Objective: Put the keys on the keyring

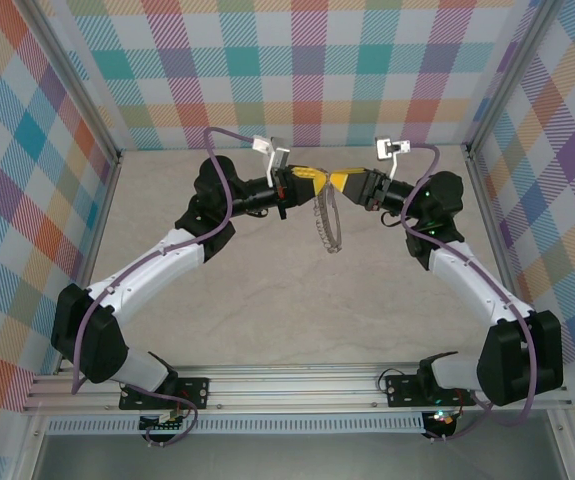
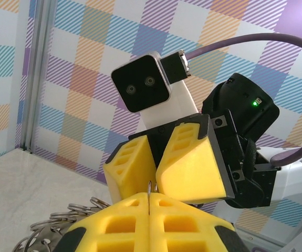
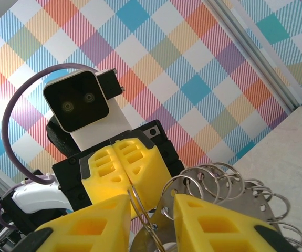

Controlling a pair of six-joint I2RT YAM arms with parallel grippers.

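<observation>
The keyring [image 1: 327, 228], a large silver wire ring with small loops round its rim, hangs in the air at the back middle between both grippers. My left gripper [image 1: 307, 183] is shut on the ring's thin wire, which pokes up between its yellow fingertips [image 2: 149, 195]. My right gripper [image 1: 335, 184] faces it tip to tip, jaws open [image 3: 152, 202], with the ring's wire and a strip of its metal band running through the gap. The loops of the keyring [image 3: 219, 181] fan out to the right of that gap, and the keyring [image 2: 61, 220] sags low on the left. The lilac-headed key is hidden.
Checked walls close the workspace on three sides, with a metal frame post [image 1: 487, 190] at the right. The beige table [image 1: 297, 310] stretches under the raised ring. Each arm's wrist camera block [image 2: 143, 84] sits close to the other's fingers.
</observation>
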